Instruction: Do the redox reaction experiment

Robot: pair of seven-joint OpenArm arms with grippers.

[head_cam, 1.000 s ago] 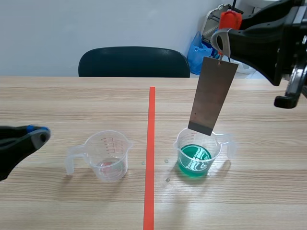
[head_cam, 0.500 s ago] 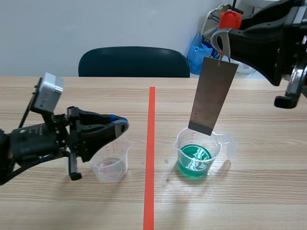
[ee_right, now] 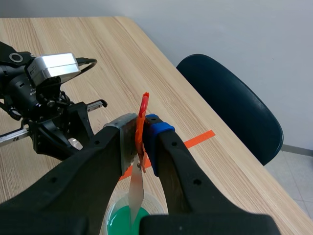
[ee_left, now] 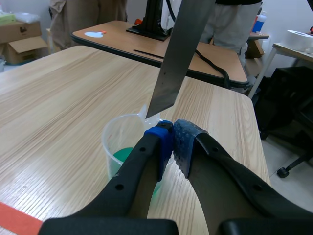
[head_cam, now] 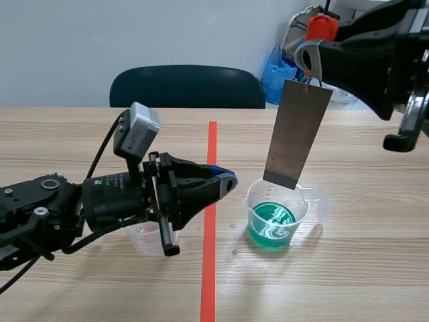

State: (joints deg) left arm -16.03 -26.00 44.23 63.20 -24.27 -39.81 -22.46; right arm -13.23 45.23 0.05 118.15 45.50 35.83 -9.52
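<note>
A grey metal strip hangs from an orange-red clip, and my right gripper is shut on that clip, raised high. The strip's lower end hovers just above a clear beaker of green liquid. In the right wrist view the clip sits between the fingers, with the strip dangling over the green liquid. My left gripper is shut on nothing, its tip over the tape line, just left of the green beaker. Its fingertips meet right beside the beaker's rim. A second, clear beaker is mostly hidden under the left arm.
A red tape line runs down the table's middle. A dark chair stands behind the far edge, with a blue bag beside it. Another table stands beyond this table's edge in the left wrist view.
My left arm has swept in from the left, over the clear beaker, until its shut tip is next to the green beaker. The right arm and strip have kept still.
</note>
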